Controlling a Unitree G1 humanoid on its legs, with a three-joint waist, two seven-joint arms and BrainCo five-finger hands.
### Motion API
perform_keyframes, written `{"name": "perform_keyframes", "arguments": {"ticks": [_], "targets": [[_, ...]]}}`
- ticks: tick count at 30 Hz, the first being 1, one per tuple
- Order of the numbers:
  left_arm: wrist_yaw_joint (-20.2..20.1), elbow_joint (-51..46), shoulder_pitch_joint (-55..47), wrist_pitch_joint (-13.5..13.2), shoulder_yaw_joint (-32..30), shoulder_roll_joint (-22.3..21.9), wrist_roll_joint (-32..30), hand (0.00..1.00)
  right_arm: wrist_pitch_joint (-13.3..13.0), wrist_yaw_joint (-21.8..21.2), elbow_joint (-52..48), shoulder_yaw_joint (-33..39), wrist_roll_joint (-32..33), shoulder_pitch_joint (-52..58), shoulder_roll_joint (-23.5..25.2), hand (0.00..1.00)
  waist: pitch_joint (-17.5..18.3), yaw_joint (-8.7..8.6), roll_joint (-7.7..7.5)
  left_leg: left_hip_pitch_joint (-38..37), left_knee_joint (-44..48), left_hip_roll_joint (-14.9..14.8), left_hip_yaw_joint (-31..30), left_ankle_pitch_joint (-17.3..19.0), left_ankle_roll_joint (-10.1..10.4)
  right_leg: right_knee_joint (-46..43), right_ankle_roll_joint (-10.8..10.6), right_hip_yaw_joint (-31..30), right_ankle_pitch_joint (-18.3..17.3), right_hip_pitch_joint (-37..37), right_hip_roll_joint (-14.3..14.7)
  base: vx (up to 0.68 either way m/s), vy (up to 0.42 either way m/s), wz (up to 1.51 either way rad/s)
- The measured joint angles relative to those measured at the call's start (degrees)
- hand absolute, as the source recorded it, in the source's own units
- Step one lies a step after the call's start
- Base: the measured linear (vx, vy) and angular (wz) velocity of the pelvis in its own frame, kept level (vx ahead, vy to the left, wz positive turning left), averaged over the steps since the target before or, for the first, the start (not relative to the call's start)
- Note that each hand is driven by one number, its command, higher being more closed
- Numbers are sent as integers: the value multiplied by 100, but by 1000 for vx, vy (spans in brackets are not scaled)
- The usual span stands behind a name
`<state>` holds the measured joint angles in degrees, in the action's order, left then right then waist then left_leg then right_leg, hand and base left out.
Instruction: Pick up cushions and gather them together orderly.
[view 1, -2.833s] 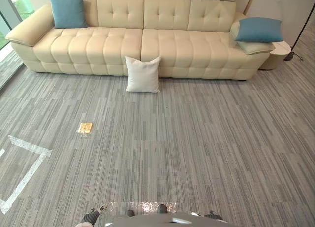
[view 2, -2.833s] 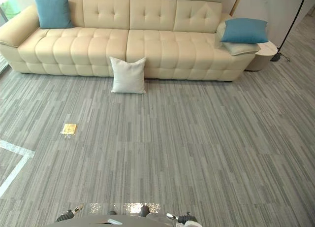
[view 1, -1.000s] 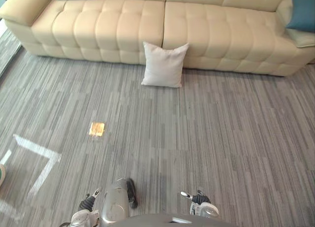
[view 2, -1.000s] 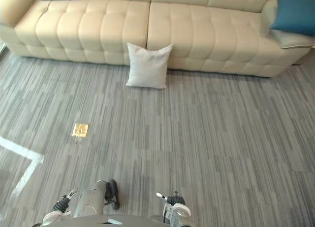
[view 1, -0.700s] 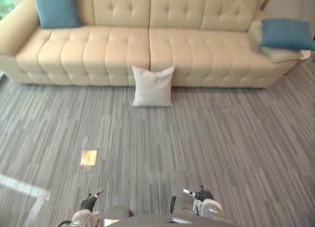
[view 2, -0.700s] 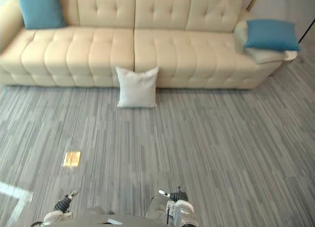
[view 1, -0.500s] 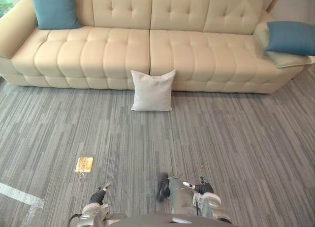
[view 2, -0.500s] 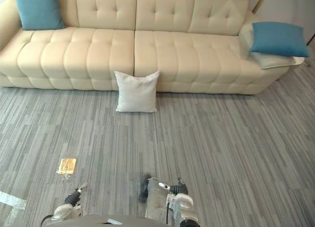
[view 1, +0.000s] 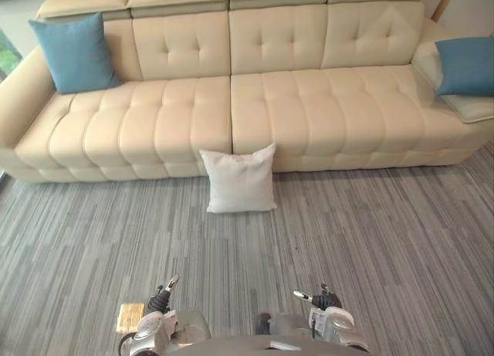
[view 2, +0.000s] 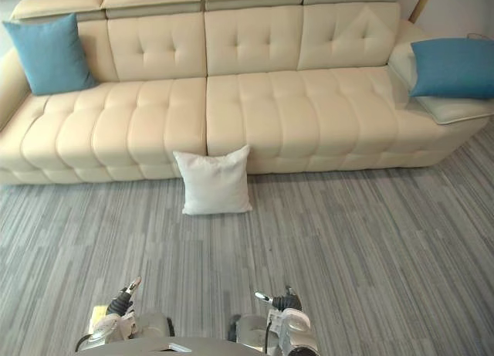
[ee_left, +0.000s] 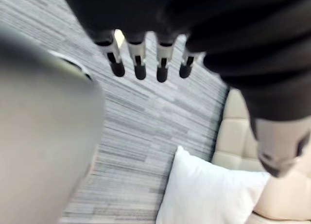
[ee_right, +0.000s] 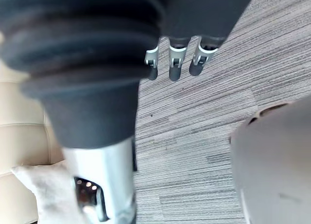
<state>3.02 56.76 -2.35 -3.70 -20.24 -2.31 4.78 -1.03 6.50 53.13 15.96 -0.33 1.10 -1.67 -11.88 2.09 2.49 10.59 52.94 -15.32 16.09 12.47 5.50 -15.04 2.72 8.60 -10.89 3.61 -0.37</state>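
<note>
Cushions sit apart: the white cushion stands on the floor, leaning against the front of the sofa. The left blue cushion leans on its backrest; the right blue cushion lies at its right end. The left hand and right hand hang low, fingers straight, empty.

a white square cushion stands upright on the grey floor, leaning back against the front edge of the cream sofa, at the seam between its two seats. a blue cushion stands tilted in the sofa's left back corner, propped against the backrest beside the arm. a second blue cushion lies at the sofa's right end on a pale flat pad; whether that is another cushion or the arm cannot be told.
</note>
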Motion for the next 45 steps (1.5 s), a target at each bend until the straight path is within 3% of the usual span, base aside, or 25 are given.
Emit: {"name": "perform_keyframes", "arguments": {"ticks": [2,3,4,6,8,9,13,15,17,18,20,23,25,27,28,29,32,35,39,40,41,45], "targets": [[-5,-48,9,-61,13,1,3,0,8,4,16,5,0,39,13,0,-8,37,-42,257,-1640,212,145,77,-124,330,-235,-109,-38,396,-250,376,233,-28],[-2,-46,8,-70,16,1,2,0,16,5,22,1,-1,60,21,0,8,42,-69,288,-2626,381,102,-87,-138,462,-399,-148,-120,572,-411,481,338,-12],[-1,-41,8,-74,18,1,2,0,16,6,22,-5,-1,73,23,0,11,43,-74,290,-3027,447,83,-218,-136,503,-492,-154,-178,661,-489,428,344,-4],[1,11,-4,-95,28,-1,5,0,18,24,90,-142,0,119,11,0,103,87,-131,197,-3630,682,63,-1283,-233,599,-756,-215,-421,912,-717,500,404,-5],[0,9,7,-111,30,132,9,0,24,11,232,-258,-2,71,107,0,220,90,-344,279,-3441,867,183,-1017,-396,721,-590,-353,-324,929,-913,372,259,-9],[-4,9,20,-122,5,184,17,0,20,11,234,-261,0,14,248,0,263,131,-436,340,-3173,877,225,-844,-442,821,-548,-497,-15,951,-944,451,300,-11],[-19,87,11,-90,29,358,14,0,0,-13,418,-193,-15,-2,396,0,481,198,-658,276,-2541,1043,288,-424,-715,683,-581,-888,505,1028,-1242,409,238,-26],[-16,227,19,-50,86,357,15,0,3,-13,428,-129,-64,38,306,0,499,198,-591,-45,-2666,1133,338,-143,-711,-375,-611,-1089,491,603,-1338,268,141,-41],[-14,310,10,6,356,437,26,0,-22,-20,389,-193,-119,3,210,0,447,86,-522,-463,-3026,1210,395,184,-710,-2411,-1100,-1148,704,-398,-1446,178,105,-28],[-12,336,21,23,371,465,33,0,-45,-17,389,-209,-119,-21,204,0,406,63,-516,-553,-3020,1239,429,211,-716,-2927,-1098,-1141,622,-625,-1492,166,77,-25],[-7,441,-4,38,505,500,69,0,-44,-16,394,-295,-121,3,104,0,386,-4,-529,-1187,-3312,1301,483,312,-697,-3854,-884,-623,-25,-1137,-1532,187,35,-12],[-10,464,-6,37,514,457,65,0,-61,-16,345,-449,-128,21,45,0,390,-119,-503,-1657,-3670,1232,480,362,-634,-3247,-654,206,-478,-1719,-1337,188,-45,-2],[-9,472,-4,41,508,448,64,0,-58,-16,257,-447,-125,13,48,0,385,-173,-465,-1695,-3680,1107,442,399,-491,-2500,-606,314,-469,-1915,-1072,200,-156,6],[-8,484,1,51,509,434,60,0,-53,-16,182,-439,-127,23,56,0,367,-193,-439,-1831,-3710,992,405,438,-264,-1464,-517,304,-159,-1975,-816,288,-212,9],[-9,495,7,57,510,428,55,0,-52,-16,180,-431,-122,34,59,0,351,-215,-432,-1912,-3697,952,334,507,-111,-958,-426,256,575,-1892,-716,366,-245,13],[-10,576,27,72,511,373,50,0,-56,-18,166,-395,-124,0,27,0,316,-225,-319,-1985,-3733,833,204,541,-43,-920,-349,363,700,-1709,-585,354,-234,16],[-63,554,206,63,493,169,-68,0,-55,-17,137,-326,-119,-112,-111,0,188,-228,-87,-2114,-4113,796,-37,305,84,-1248,-226,461,327,-1796,-544,260,-188,19],[-76,519,219,62,444,124,-112,0,-38,-16,185,-221,-128,-116,-88,0,173,-230,-107,-2254,-4073,725,-239,127,156,-1348,-197,691,-53,-1538,-560,178,-170,39],[-76,333,212,55,216,122,-109,0,-32,-17,167,-252,-115,2,-59,0,144,-195,-186,-1309,-1817,303,-496,-22,303,-998,-258,950,-228,-965,-495,85,-100,37],[-66,234,124,50,173,76,-102,0,-27,-14,176,-249,-108,41,-76,0,159,-128,-153,-994,-1039,94,-398,-77,232,-915,-220,940,-259,-810,-432,127,6,-11],[-68,231,86,43,124,67,-94,0,-28,-10,174,-226,-93,78,-86,0,180,-108,-124,-895,-880,-4,-273,-33,162,-853,-145,937,-264,-707,-412,109,21,-17],[-67,236,48,46,11,60,-90,0,-18,-8,178,-216,30,118,-83,0,192,-57,-145,-730,-1500,34,50,204,-81,-758,-306,786,-187,-553,-515,155,138,-19]]}}
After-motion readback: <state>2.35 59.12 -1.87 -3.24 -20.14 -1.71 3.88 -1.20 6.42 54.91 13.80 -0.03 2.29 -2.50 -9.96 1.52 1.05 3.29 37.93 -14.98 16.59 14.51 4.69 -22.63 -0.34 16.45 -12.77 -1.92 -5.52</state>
